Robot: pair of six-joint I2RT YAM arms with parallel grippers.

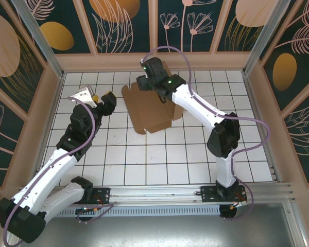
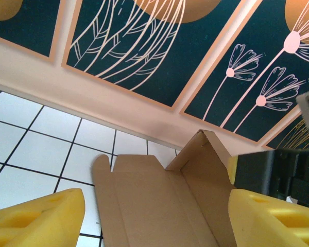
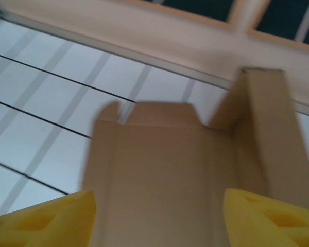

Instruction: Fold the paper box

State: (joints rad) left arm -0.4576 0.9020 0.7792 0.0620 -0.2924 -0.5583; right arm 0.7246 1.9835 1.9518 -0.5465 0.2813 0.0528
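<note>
The paper box (image 1: 150, 109) lies as a brown cardboard sheet on the tiled floor, mostly flat. Its far flap (image 2: 203, 154) is tilted up near the back wall. My right gripper (image 1: 144, 82) hovers over the sheet's far end, open. In the right wrist view the flat panel (image 3: 159, 164) spans the gap between its yellow fingers (image 3: 270, 218), and the raised flap (image 3: 268, 128) stands to their right. My left gripper (image 1: 107, 101) is just left of the sheet, open and holding nothing. In the left wrist view its fingers (image 2: 38, 218) frame the box (image 2: 144, 200) ahead.
The pink back wall (image 1: 154, 60) runs close behind the raised flap. The right arm's black wrist (image 2: 278, 175) shows beside that flap. White tiled floor (image 1: 159, 159) stretches in front of the sheet toward the arm bases.
</note>
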